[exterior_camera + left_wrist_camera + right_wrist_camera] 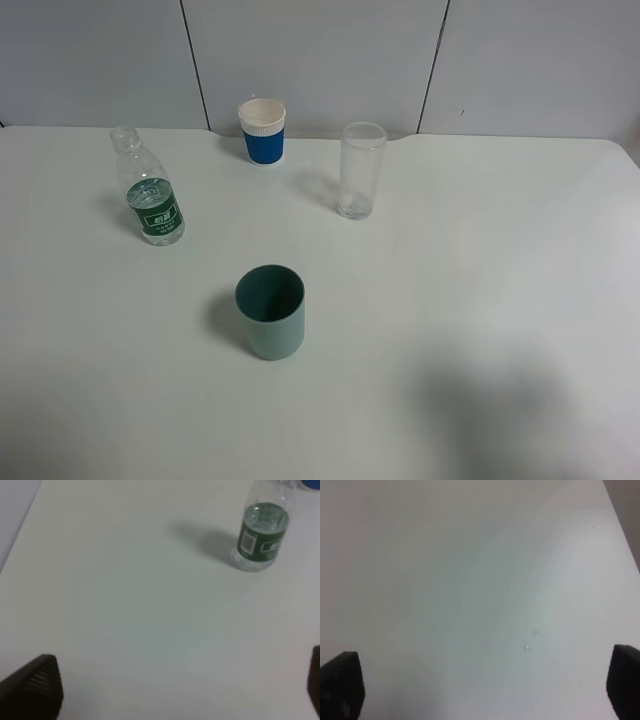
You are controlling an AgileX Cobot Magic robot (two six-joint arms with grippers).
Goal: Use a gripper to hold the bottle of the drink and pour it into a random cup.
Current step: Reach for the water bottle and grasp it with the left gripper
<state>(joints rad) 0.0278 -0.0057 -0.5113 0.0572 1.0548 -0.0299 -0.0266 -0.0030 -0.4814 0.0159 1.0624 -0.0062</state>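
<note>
The bottle of the drink point(149, 190) stands upright at the left of the white table point(450, 300), clear plastic with a dark green label, no cap, partly filled. It also shows in the left wrist view point(261, 532), well ahead of my left gripper point(175, 690), whose black fingers point(35, 687) stand wide apart with only bare table between them. My right gripper point(485, 685) is open too, over bare table with a few water drops point(530, 640). A grey-green cup point(270, 311) stands in the middle. Neither gripper shows in the exterior high view.
A white paper cup with a blue sleeve point(263, 131) stands at the back, left of centre. A tall clear glass point(360, 170) stands to its right. A grey panelled wall point(320, 60) runs behind the table.
</note>
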